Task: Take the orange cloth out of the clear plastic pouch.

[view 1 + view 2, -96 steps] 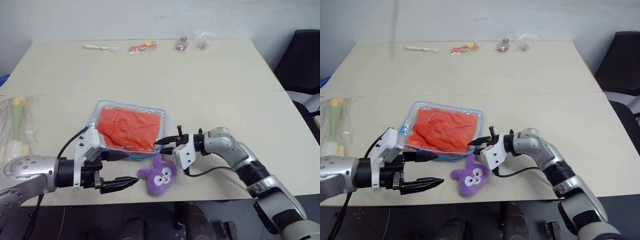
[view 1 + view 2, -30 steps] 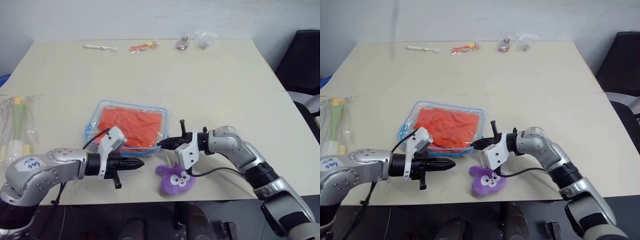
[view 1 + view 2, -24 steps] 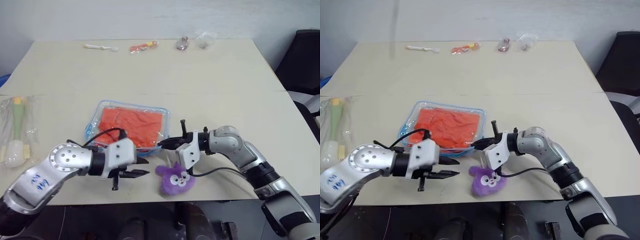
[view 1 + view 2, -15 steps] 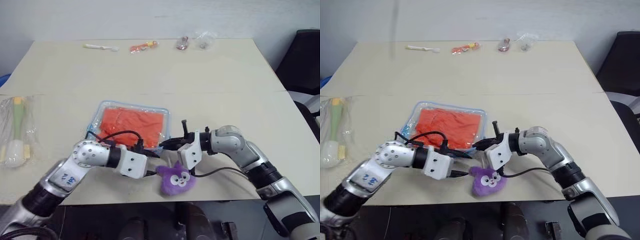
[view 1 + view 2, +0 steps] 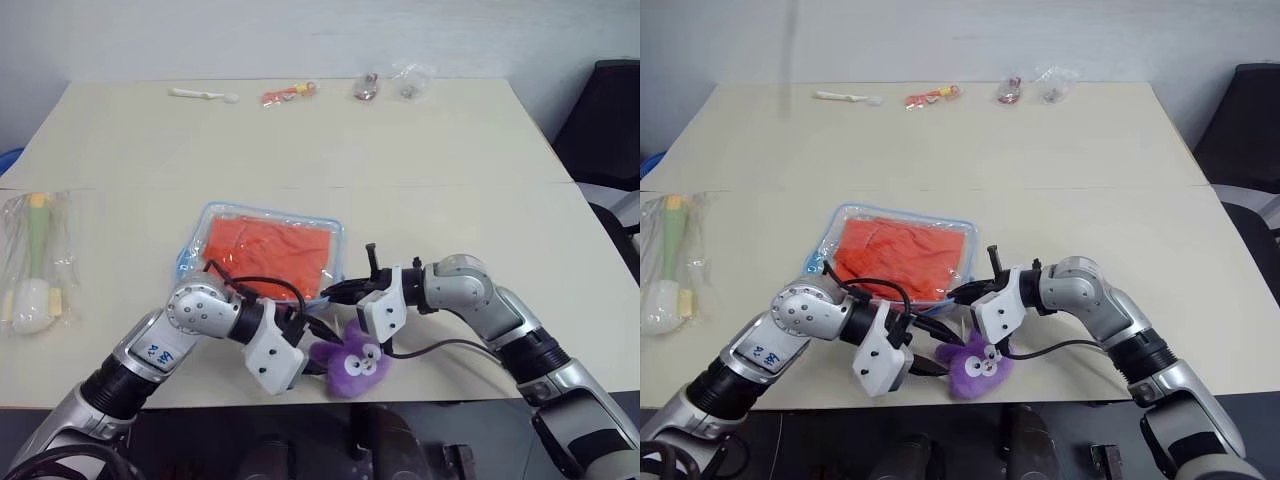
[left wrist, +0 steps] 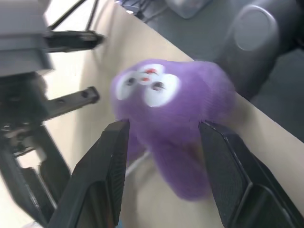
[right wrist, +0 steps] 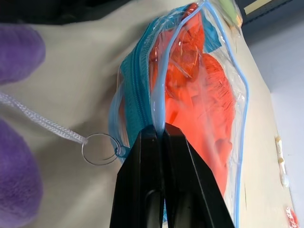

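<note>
The orange cloth [image 5: 265, 250] lies folded inside the clear plastic pouch [image 5: 196, 240], which rests flat on the table near the front edge. My right gripper [image 5: 327, 292] is shut on the pouch's blue-trimmed edge at its near right corner; the right wrist view shows its fingers [image 7: 142, 190] pinched on the trim [image 7: 161, 80] with the cloth [image 7: 209, 95] behind. My left gripper [image 5: 318, 350] is open just in front of the pouch, pointing right. In the left wrist view its fingers [image 6: 111, 161] stand on either side of a purple plush bunny [image 6: 175, 104].
The bunny [image 5: 357, 365] sits at the table's front edge, with a string and ring [image 7: 99, 149] beside the pouch's zipper. A clear bag with a green-white item [image 5: 30, 265] lies far left. Small items [image 5: 285, 95] line the far edge. A black chair [image 5: 610, 110] stands at the right.
My left arm has swung right and rolled its wrist, and its gripper has gone from wide open to part open beside the bunny. The right gripper has closed on the pouch.
</note>
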Robot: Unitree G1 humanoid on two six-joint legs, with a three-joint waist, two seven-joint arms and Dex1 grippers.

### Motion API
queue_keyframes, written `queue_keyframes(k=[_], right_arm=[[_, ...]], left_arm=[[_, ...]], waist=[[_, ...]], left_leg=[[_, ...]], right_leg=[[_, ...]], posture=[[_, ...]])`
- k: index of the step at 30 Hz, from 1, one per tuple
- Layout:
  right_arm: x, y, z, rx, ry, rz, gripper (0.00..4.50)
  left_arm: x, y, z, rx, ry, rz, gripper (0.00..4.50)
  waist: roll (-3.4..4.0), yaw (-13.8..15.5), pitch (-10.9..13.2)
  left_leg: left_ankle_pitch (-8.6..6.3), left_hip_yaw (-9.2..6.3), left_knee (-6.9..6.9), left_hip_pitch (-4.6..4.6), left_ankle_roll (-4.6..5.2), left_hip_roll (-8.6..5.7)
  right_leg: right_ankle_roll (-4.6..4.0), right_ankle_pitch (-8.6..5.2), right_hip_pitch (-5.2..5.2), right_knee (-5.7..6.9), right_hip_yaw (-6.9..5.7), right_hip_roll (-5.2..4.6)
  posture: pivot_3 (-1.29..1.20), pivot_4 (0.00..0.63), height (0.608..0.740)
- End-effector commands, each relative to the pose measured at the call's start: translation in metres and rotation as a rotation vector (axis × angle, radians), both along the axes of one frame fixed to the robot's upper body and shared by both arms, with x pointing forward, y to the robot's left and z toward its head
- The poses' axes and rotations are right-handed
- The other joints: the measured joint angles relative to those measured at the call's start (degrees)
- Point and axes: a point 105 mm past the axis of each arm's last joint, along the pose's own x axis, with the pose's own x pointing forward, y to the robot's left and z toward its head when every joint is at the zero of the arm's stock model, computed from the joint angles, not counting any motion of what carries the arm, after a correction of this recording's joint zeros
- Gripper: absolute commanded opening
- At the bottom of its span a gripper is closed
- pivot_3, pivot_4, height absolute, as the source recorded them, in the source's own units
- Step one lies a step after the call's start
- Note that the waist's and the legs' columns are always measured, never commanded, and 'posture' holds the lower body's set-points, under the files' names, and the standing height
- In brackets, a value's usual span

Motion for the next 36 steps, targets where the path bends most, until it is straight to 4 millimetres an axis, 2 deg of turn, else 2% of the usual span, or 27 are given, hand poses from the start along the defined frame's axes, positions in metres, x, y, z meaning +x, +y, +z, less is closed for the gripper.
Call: queue_keyframes(k=[1, 10, 16, 19, 23, 25, 31, 36], right_arm=[[0.0, 0.0, 0.013, 0.035, -0.04, 0.009, 0.0], [0.002, 0.003, 0.015, 0.038, -0.047, 0.007, 0.0], [0.002, 0.004, 0.015, 0.04, -0.045, 0.006, 0.0], [0.002, 0.003, 0.015, 0.041, -0.046, 0.005, 0.0], [0.002, 0.001, 0.014, 0.037, -0.048, 0.002, 0.0], [0.002, 0.001, 0.014, 0.036, -0.049, 0.001, 0.0], [0.003, 0.0, 0.014, 0.037, -0.047, 0.002, 0.0], [0.006, -0.007, 0.015, 0.028, -0.047, 0.006, 0.0]], left_arm=[[-0.001, 0.002, 0.001, 0.033, -0.088, -0.082, 2.47], [0.0, -0.021, 0.001, -0.044, -0.161, -0.161, 2.47], [0.004, -0.028, -0.011, -0.04, -0.198, -0.19, 2.47], [0.006, -0.028, -0.013, -0.051, -0.185, -0.182, 1.8], [0.007, -0.027, -0.01, -0.064, -0.179, -0.167, 0.53], [0.007, -0.026, -0.008, -0.071, -0.177, -0.163, 0.05], [0.011, -0.018, 0.0, -0.082, -0.185, -0.098, 0.05], [0.012, 0.006, 0.011, -0.085, -0.147, 0.044, 0.05]], waist=[[0.0, 0.11, 0.0], [0.0, 0.97, 0.0], [-0.01, 1.02, 0.0], [0.0, 1.02, 0.0], [0.0, 1.06, 0.0], [0.0, 1.04, 0.0], [0.0, 1.02, 0.0], [0.0, 0.92, 0.0]], left_leg=[[0.0, 0.0, 0.0, 0.0, 0.0, 0.0], [0.0, 0.08, 0.05, 0.0, 0.04, 0.0], [-0.01, 0.12, 0.04, 0.02, 0.08, -0.02], [-0.01, 0.13, 0.05, 0.02, 0.09, 0.0], [-0.01, 0.14, 0.06, 0.02, 0.1, -0.01], [-0.01, 0.14, 0.05, 0.02, 0.1, -0.01], [-0.01, 0.14, 0.05, 0.02, 0.1, 0.0], [-0.01, 0.14, 0.04, 0.02, 0.1, 0.02]], right_leg=[[0.0, 0.0, 0.0, 0.0, 0.0, 0.0], [0.03, 0.02, 0.0, 0.01, 0.0, 0.01], [0.05, 0.03, 0.01, 0.01, 0.01, 0.01], [0.05, 0.03, 0.01, 0.01, 0.01, 0.02], [0.06, 0.03, 0.01, 0.01, 0.01, 0.0], [0.06, 0.03, 0.01, 0.01, 0.01, 0.0], [0.06, 0.03, 0.0, 0.01, 0.01, 0.01], [0.06, 0.03, -0.01, 0.01, 0.01, 0.01]], posture=[[0.0, 0.15, 0.74], [0.0, 0.15, 0.74], [0.0, 0.15, 0.74], [0.0, 0.15, 0.74], [0.0, 0.15, 0.74], [0.0, 0.15, 0.74], [0.0, 0.15, 0.74], [0.0, 0.15, 0.74]])
